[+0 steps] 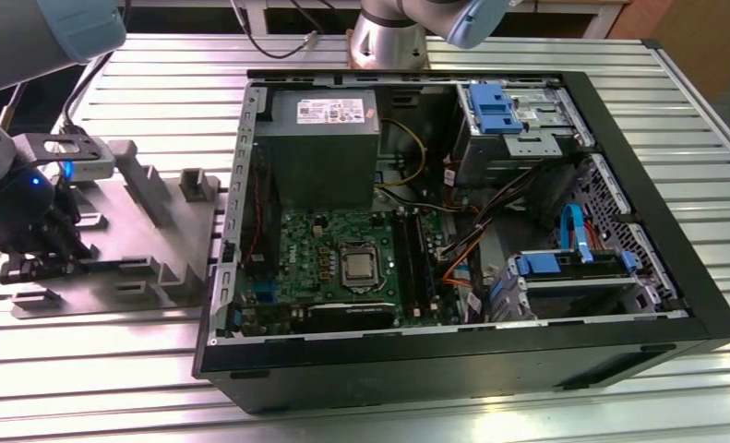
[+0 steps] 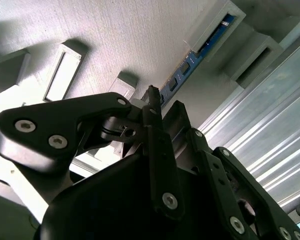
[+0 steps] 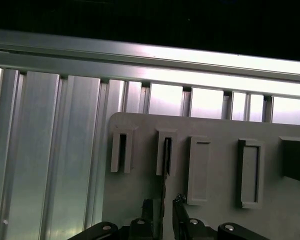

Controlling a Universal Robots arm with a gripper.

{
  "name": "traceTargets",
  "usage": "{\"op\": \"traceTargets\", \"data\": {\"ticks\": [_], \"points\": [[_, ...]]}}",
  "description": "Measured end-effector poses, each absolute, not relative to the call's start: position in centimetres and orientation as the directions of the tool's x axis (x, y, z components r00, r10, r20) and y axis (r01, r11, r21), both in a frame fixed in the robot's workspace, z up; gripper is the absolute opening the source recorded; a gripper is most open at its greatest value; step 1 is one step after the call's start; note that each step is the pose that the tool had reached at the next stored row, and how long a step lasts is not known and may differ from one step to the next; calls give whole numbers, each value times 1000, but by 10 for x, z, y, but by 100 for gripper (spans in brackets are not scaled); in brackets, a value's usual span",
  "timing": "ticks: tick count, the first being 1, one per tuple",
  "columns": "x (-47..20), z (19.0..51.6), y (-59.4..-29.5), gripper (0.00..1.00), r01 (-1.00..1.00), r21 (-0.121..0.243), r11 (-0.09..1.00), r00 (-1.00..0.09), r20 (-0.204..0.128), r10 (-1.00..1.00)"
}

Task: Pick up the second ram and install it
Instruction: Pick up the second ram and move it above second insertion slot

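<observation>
Tabletop: ribbed metal, bright, glossy.
Fixture plate: grey plastic, matt, finely grained.
Tool: black metal, satin.
Computer case: black, matt.
Second ram: blue-green board, slight sheen.

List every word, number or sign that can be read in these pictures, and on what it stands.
White label on the power supply: print too small to read.
Motherboard: markings too small to read.
Second ram, in the second wrist view: no legible print.
Nothing can be quoted.
</observation>
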State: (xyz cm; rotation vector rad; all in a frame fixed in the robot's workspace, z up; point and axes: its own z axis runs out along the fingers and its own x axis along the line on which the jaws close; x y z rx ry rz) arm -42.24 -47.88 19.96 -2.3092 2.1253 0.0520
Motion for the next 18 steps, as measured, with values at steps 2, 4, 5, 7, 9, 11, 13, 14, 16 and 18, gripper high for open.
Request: {"op": "traceTargets", "data": {"ticks": [2, 4, 5, 7, 9, 11, 13, 14, 16, 18], "points": [[-422, 200, -479, 28, -996, 20, -83, 82, -26, -996], [-422, 200, -479, 22, -996, 20, -83, 82, -26, -996], [-422, 200, -479, 22, -996, 20, -83, 82, -26, -996], [-422, 200, -479, 22, -996, 20, -82, 81, -26, -996], [-422, 200, -479, 22, -997, 20, -81, 80, -26, -996], [-422, 200, -479, 22, -997, 20, -81, 80, -26, -996], [-422, 200, -479, 22, -997, 20, -81, 80, -26, -996], [-422, 200, -479, 22, -997, 20, -81, 80, -26, -996], [-422, 200, -479, 22, -997, 20, -81, 80, -26, -996], [-422, 200, -479, 22, -997, 20, -81, 80, -26, -996]]}}
